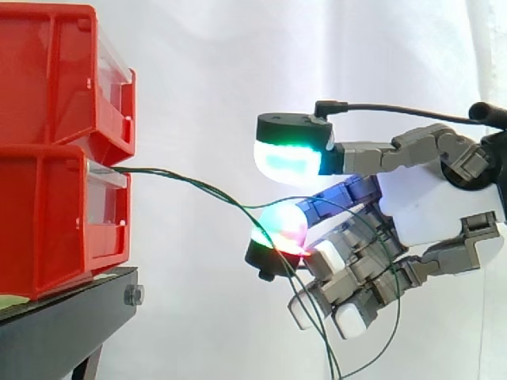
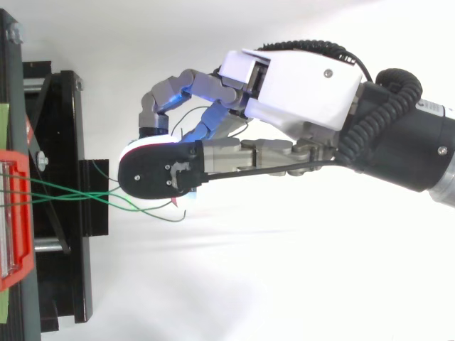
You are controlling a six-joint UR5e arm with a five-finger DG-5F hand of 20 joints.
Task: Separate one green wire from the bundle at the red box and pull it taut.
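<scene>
Thin green wires (image 1: 190, 184) leave the gap between the two stacked red bins (image 1: 47, 222) and curve to the right and droop loosely down in front of my hand (image 1: 428, 202). Seen from above, the wires (image 2: 64, 190) fan out of the red box (image 2: 15, 213) and meet under my fingertips. A pad (image 1: 283, 226) glowing red and green faces up behind the loose wires, while one finger stays straight above with a green-white pad (image 1: 289, 158). No wires are pinched. Past the hand, loose wire ends hang down.
The bins stand on a black stand (image 1: 63, 332) at the left, with its frame (image 2: 64, 142) showing from above. A white curtain lies behind. Open space surrounds the hand between the stand and the arm.
</scene>
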